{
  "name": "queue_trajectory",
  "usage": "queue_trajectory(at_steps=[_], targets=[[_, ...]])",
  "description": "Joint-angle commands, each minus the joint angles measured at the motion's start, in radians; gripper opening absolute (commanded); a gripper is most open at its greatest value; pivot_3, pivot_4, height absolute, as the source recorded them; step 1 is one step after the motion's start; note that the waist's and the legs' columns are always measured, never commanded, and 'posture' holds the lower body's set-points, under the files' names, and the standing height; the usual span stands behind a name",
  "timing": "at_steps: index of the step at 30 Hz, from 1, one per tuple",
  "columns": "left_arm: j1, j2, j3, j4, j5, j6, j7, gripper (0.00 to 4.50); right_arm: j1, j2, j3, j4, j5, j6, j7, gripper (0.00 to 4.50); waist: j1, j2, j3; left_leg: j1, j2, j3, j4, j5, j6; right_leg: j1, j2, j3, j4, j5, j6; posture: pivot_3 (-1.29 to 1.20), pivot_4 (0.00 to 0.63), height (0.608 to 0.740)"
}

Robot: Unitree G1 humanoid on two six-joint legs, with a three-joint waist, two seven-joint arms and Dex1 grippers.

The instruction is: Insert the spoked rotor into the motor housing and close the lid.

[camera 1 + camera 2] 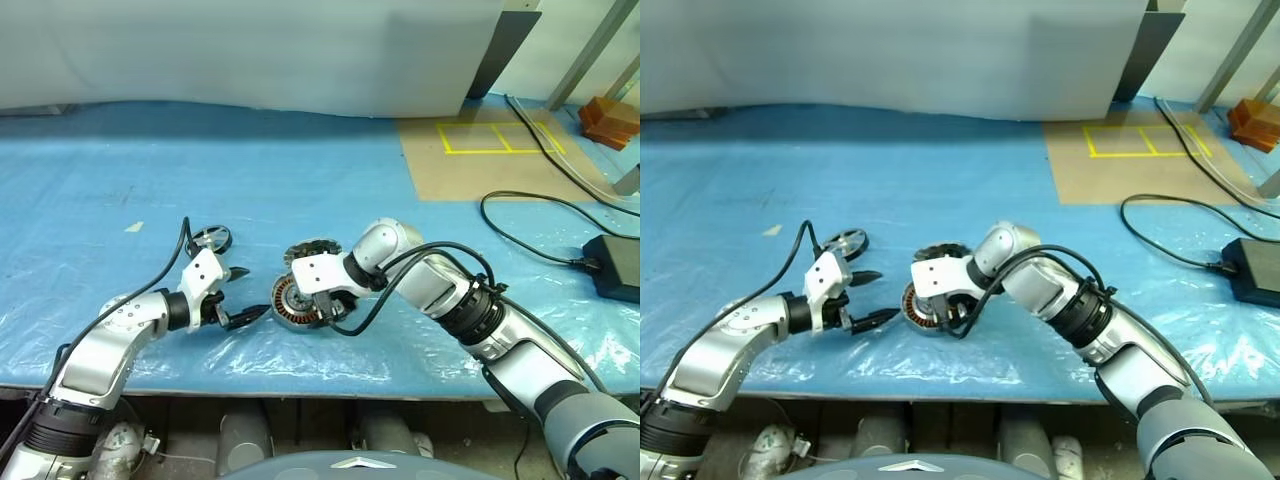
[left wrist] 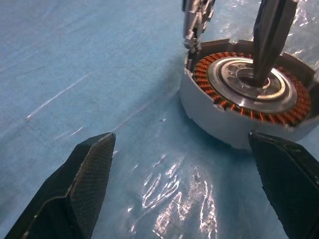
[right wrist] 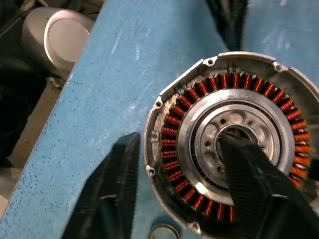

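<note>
The motor housing [image 3: 234, 94], a silver puck with copper windings, lies near the table's front edge, partly covered by my right gripper [image 1: 318, 308]. That gripper is open and straddles the housing's wall. One finger [image 3: 249, 174] is in the centre hub. The other finger [image 3: 119, 184] is just outside the rim, with a sliver of blue between them. My left gripper [image 1: 255, 292] is open and empty, a short way left of the housing [image 2: 244, 99]. The spoked rotor [image 1: 211, 239] lies flat beyond the left gripper. The lid [image 1: 310, 250], toothed rim showing, lies just behind the right gripper.
Blue plastic sheeting [image 1: 150, 170] covers the table. A brown board with yellow tape [image 1: 480, 150] lies at the back right. A black power brick [image 1: 612, 265] and its cables trail along the right side. The table's front edge [image 1: 300, 385] runs close under both arms.
</note>
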Motion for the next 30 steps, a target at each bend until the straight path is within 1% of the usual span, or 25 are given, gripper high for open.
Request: queue_trajectory(at_steps=[1,3,8,11,13,16,17,19,21,22,23,24,26,28,30], targets=[[-0.033,-0.005,0.0,-0.024,-0.009,-0.015,-0.01,4.5,-0.008,0.012,0.009,0.027,0.038,0.017,0.02,3.44,0.002,-0.001,0.0,0.0,0.0,0.0,0.0,0.0,0.0,0.001,0.0,0.0,0.0,0.0,0.0,0.0,0.15,0.74],[-0.051,-0.009,-0.005,-0.006,-0.004,-0.022,-0.012,4.5,-0.03,0.024,-0.023,0.031,0.067,0.029,0.02,3.44,0.001,0.0,0.0,0.0,0.0,0.0,0.0,0.0,0.0,0.001,0.0,0.0,0.0,0.0,0.0,0.0,0.15,0.74],[-0.091,-0.024,-0.021,0.033,0.009,-0.039,-0.017,4.5,-0.079,0.011,-0.075,0.015,0.121,0.033,0.021,3.44,0.001,0.0,0.0,-0.003,0.0,0.0,0.0,0.0,0.0,-0.003,0.0,0.0,0.0,0.0,0.0,0.0,0.15,0.74],[-0.109,-0.03,-0.026,0.054,0.01,-0.049,-0.022,4.5,-0.103,-0.007,-0.107,0.018,0.165,0.032,0.036,3.44,0.002,0.0,0.0,-0.005,0.0,0.0,0.0,0.0,0.0,-0.004,0.0,-0.001,0.0,0.002,0.004,0.0,0.15,0.74],[-0.124,-0.032,-0.033,0.067,0.012,-0.056,-0.028,4.5,-0.106,-0.019,-0.159,-0.004,0.234,0.089,0.054,3.44,0.003,0.0,0.0,-0.006,0.0,0.0,0.0,0.0,0.0,-0.005,0.0,-0.001,-0.001,0.002,0.004,0.0,0.15,0.74],[-0.132,-0.031,-0.035,0.074,0.011,-0.061,-0.035,4.5,-0.087,-0.054,-0.202,-0.061,0.298,0.156,0.054,3.44,0.009,0.0,0.0,-0.007,0.0,0.0,0.0,0.0,0.0,-0.005,0.0,-0.001,-0.001,0.002,0.004,0.0,0.15,0.74],[-0.134,-0.028,-0.032,0.073,0.009,-0.061,-0.039,4.5,-0.061,-0.083,-0.254,-0.095,0.344,0.219,0.046,3.44,0.009,0.0,0.0,-0.007,0.0,0.0,0.0,0.0,0.0,-0.005,0.0,-0.001,-0.001,0.002,0.004,0.0,0.15,0.74],[-0.132,-0.021,-0.027,0.064,0.006,-0.067,-0.049,4.5,0.005,-0.155,-0.354,-0.164,0.422,0.306,0.032,3.44,0.027,-0.001,0.0,-0.007,0.0,0.0,0.0,0.0,0.0,-0.005,0.0,-0.001,-0.001,0.002,0.004,0.0,0.15,0.74],[-0.118,-0.011,-0.022,0.046,0.001,-0.072,-0.061,4.5,0.064,-0.207,-0.413,-0.22,0.472,0.343,0.009,3.44,0.032,0.0,0.0,-0.006,0.0,0.0,0.0,0.0,0.0,-0.004,0.0,0.0,-0.002,0.002,0.004,0.0,0.15,0.74],[-0.102,-0.004,-0.023,0.022,-0.009,-0.068,-0.071,4.5,0.131,-0.217,-0.484,-0.232,0.48,0.338,-0.049,3.44,0.033,0.0,0.0,-0.006,0.0,0.0,0.0,0.0,0.0,-0.004,0.0,0.0,-0.002,0.003,0.004,0.0,0.15,0.74],[-0.087,0.003,-0.024,-0.001,-0.016,-0.065,-0.081,4.5,0.191,-0.217,-0.549,-0.239,0.483,0.332,-0.112,3.44,0.034,-0.001,0.0,-0.006,0.0,0.0,-0.001,0.0,0.0,-0.004,0.0,0.0,-0.002,0.002,0.004,0.0,0.15,0.74],[-0.074,0.007,-0.026,-0.023,-0.019,-0.059,-0.085,4.5,0.256,-0.201,-0.603,-0.243,0.457,0.287,-0.201,3.44,0.034,-0.001,0.0,-0.006,0.0,0.0,-0.001,0.0,0.0,-0.004,0.0,0.0,-0.002,0.002,0.004,0.0,0.15,0.74],[-0.062,0.005,-0.029,-0.058,-0.027,-0.039,-0.078,4.5,0.361,-0.174,-0.658,-0.287,0.443,0.257,-0.315,3.44,0.034,0.0,0.0,-0.006,0.0,0.0,-0.002,0.0,0.0,-0.005,0.0,0.0,-0.003,0.002,0.004,0.0,0.15,0.74],[-0.061,-0.009,-0.037,-0.08,-0.038,-0.011,-0.067,4.5,0.444,-0.139,-0.678,-0.343,0.447,0.268,-0.406,3.44,0.032,0.0,0.0,-0.006,0.0,0.0,-0.002,0.0,0.0,-0.005,0.0,0.0,-0.002,0.002,0.004,0.0,0.15,0.74],[-0.062,-0.018,-0.06,-0.085,-0.03,-0.002,-0.067,4.5,0.515,-0.124,-0.653,-0.373,0.418,0.209,-0.469,3.44,0.028,0.001,0.0,-0.005,0.0,0.0,-0.003,0.0,0.0,-0.006,0.0,0.0,-0.002,0.002,0.004,0.0,0.15,0.74]])
